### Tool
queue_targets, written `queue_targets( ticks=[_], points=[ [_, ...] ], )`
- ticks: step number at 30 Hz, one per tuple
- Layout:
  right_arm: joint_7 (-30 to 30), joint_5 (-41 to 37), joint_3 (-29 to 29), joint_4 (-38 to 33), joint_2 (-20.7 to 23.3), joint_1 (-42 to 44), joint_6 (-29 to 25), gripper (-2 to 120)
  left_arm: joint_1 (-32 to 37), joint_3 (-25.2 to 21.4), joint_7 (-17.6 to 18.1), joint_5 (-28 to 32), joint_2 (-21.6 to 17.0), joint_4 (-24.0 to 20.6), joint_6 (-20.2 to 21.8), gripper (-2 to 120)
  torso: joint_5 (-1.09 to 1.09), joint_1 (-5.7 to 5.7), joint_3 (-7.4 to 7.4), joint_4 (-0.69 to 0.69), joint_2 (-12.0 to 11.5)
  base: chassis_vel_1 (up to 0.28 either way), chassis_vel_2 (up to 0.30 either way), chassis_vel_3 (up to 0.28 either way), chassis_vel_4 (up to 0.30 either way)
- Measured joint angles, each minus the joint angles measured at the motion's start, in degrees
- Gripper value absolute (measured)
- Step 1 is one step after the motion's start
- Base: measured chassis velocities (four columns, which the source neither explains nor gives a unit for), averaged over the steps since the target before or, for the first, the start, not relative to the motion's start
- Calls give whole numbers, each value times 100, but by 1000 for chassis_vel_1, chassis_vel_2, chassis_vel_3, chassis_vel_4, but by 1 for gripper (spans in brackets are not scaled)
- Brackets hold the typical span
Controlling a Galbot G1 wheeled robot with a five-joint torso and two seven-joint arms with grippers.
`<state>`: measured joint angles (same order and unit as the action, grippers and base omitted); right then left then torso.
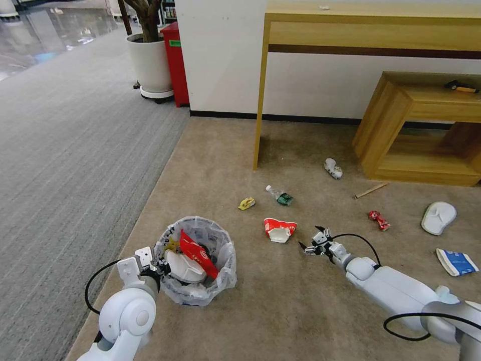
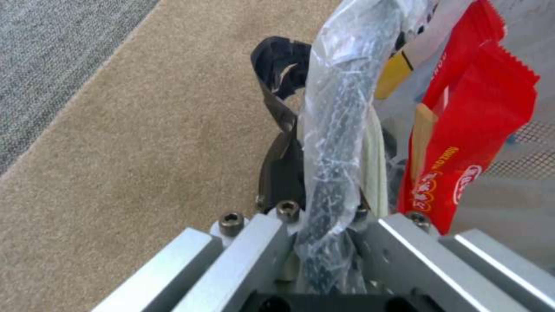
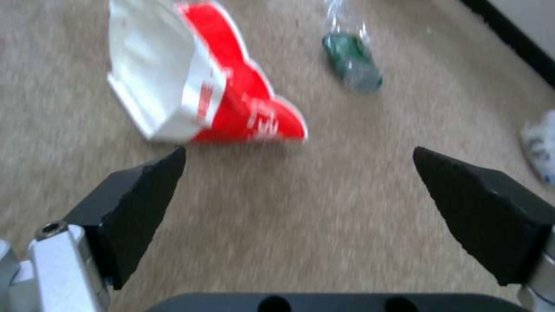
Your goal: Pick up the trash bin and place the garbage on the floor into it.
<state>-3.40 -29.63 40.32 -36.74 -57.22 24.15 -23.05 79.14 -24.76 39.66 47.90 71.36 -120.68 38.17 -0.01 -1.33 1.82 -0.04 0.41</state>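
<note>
The trash bin (image 1: 196, 281), dark and lined with a crinkled clear bag, stands on the beige floor (image 1: 280, 311) at lower left. It holds a red wrapper (image 1: 198, 253) and a white slipper (image 1: 184, 268). My left gripper (image 1: 159, 268) is shut on the bin's bagged rim (image 2: 335, 143), beside the red wrapper (image 2: 471, 143). My right gripper (image 1: 311, 239) hangs open just right of a crushed red-and-white cup (image 1: 279, 229); in its wrist view the cup (image 3: 197, 86) lies beyond the spread fingertips (image 3: 168, 173).
Litter lies around: a small bottle (image 1: 280, 196), a yellow scrap (image 1: 246, 203), a tissue (image 1: 333, 168), a wooden stick (image 1: 372, 189), a red can (image 1: 379, 219), a white slipper (image 1: 439, 217), a blue-white packet (image 1: 456, 261). A wooden desk (image 1: 371, 25) and low shelf (image 1: 421, 130) stand behind.
</note>
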Motion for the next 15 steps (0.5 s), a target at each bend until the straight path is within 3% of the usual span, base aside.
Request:
queue_targets(
  ticks=[7,15],
  points=[
    [-192,237,-5,304,-282,-276,-268,100,7,-17,-6,0,-6,-3,-9,0,-1,0,0,0,0,0,0,0,0],
    [-822,343,119,851,-813,-670,-562,98,-2,1,-6,-3,9,-23,-11,0,-2,0,0,1,0,0,0,0,0]
  ],
)
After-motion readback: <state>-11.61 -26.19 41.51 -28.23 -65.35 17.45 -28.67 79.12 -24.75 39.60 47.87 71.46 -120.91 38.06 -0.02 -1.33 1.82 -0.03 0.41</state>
